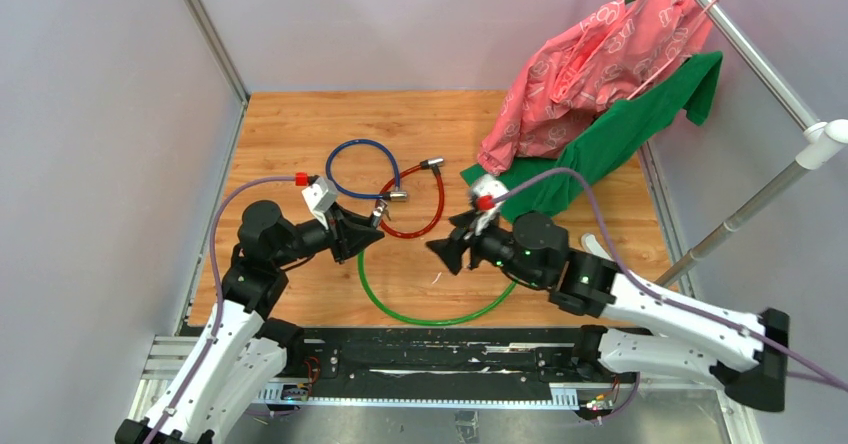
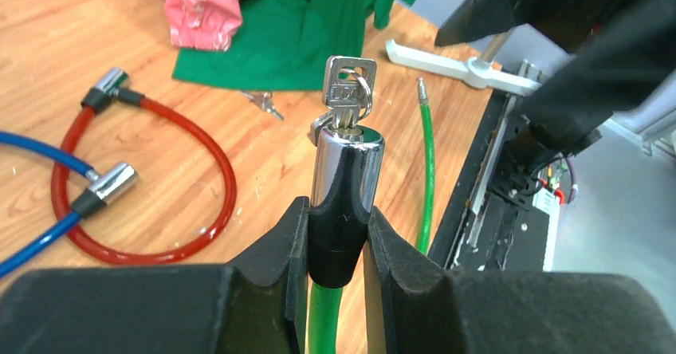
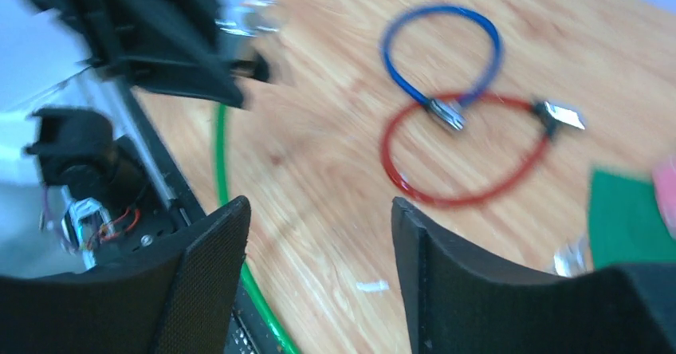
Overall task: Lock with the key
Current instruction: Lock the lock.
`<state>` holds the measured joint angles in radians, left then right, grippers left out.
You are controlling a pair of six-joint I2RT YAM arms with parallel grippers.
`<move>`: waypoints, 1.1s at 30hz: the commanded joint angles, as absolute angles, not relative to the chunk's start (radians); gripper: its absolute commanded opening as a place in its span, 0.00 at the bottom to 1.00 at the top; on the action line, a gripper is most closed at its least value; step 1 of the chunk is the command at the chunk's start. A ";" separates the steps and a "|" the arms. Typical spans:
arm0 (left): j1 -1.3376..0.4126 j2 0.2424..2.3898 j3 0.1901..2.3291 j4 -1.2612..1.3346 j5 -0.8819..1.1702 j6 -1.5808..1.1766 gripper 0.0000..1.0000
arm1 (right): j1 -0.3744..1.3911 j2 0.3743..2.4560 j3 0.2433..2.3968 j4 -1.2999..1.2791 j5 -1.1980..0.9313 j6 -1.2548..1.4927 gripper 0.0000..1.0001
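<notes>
The left wrist view shows the key, seated in the silver lock end of the green cable. The left pincer clamps that end. The right pincer gapes wide above the table, holding nothing.

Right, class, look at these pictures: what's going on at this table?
The left gripper is clamped on the chrome lock cylinder of the green cable, with the key sitting in its keyhole. The right gripper is open and empty, clear of the key. The red cable and the blue cable lie on the wooden table.
</notes>
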<state>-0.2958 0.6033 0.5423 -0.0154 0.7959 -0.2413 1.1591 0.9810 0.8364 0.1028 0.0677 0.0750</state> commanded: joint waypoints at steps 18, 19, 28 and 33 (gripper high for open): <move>-0.296 0.594 0.571 -0.053 0.795 -0.206 0.00 | 0.923 0.989 0.678 -0.739 0.341 0.914 0.66; -0.296 0.593 0.569 -0.043 0.795 -0.214 0.00 | 0.918 0.984 0.663 -0.717 0.343 0.909 0.66; -0.296 0.590 0.555 -0.017 0.793 -0.244 0.00 | 0.886 1.028 0.494 -0.374 0.322 0.958 0.59; -0.296 0.587 0.561 -0.026 0.798 -0.249 0.00 | 0.882 1.050 0.499 -0.357 0.361 0.886 0.15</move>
<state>-0.2958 0.6003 0.5449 -0.0620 0.7895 -0.2256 0.8955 1.0527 0.5072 -0.4221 0.3222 0.9287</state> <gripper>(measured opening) 0.251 0.299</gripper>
